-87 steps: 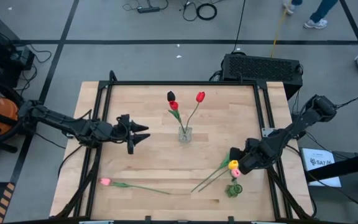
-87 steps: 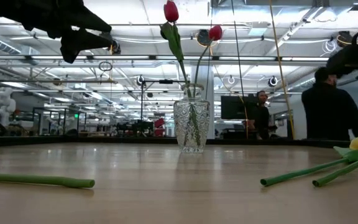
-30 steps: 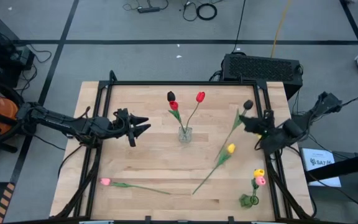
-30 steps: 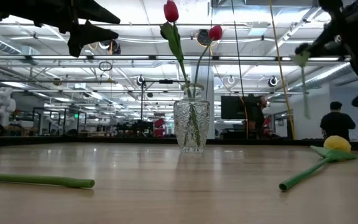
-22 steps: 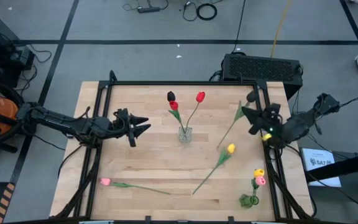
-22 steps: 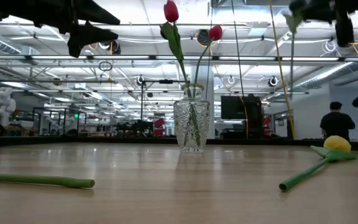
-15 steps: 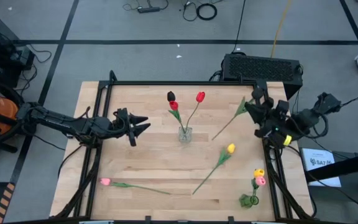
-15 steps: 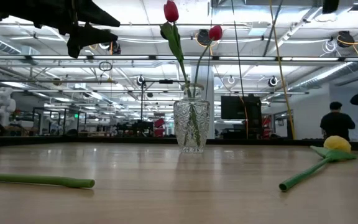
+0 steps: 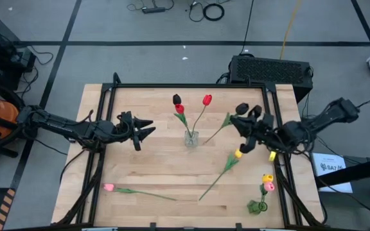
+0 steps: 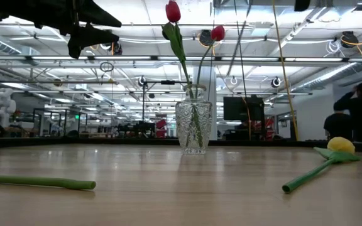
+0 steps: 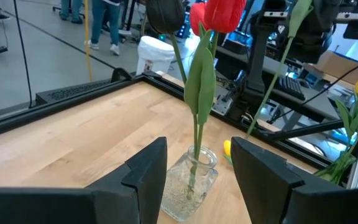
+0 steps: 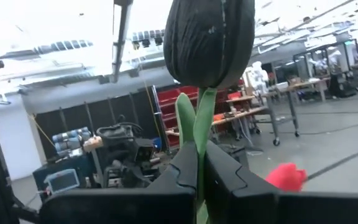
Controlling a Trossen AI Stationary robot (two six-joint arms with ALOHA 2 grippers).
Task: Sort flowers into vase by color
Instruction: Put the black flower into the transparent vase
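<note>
While its two dark fingers [image 12: 166, 186] pinch a green stem just below the bloom, the right tool [image 9: 244, 125] hangs above the tabletop [image 9: 153, 163] on the right side, clenched on a black tulip [image 12: 209, 40]. In the high view that black head [image 9: 241, 108] sits at the tool and the stem runs down and leftward, its free end reaching toward the glass vase [image 9: 191, 138] without entering it.

The vase stands upright near the middle of the tabletop. It holds three flowers: a red tulip [image 9: 207, 100] leaning to the right, a second red tulip [image 9: 180, 109] lower on the left, and another black tulip [image 9: 176, 99] just above that one. Their stems all gather in the neck of the clear, cut-pattern glass [image 10: 193, 127].

The left tool [image 9: 145, 130] waits above the left half of the tabletop, fingers spread and grasping nothing, pointed at the vase; its wrist view frames the vase [image 11: 189, 183] between the two fingers.

Lying flat on the wood are a yellow tulip [image 9: 238, 153], its stem slanting toward the near edge, and a pink tulip [image 9: 108, 187] near the front left. At the front right corner a small bunch [image 9: 266, 185] with one yellow and one pink head rests near the frame edge.
</note>
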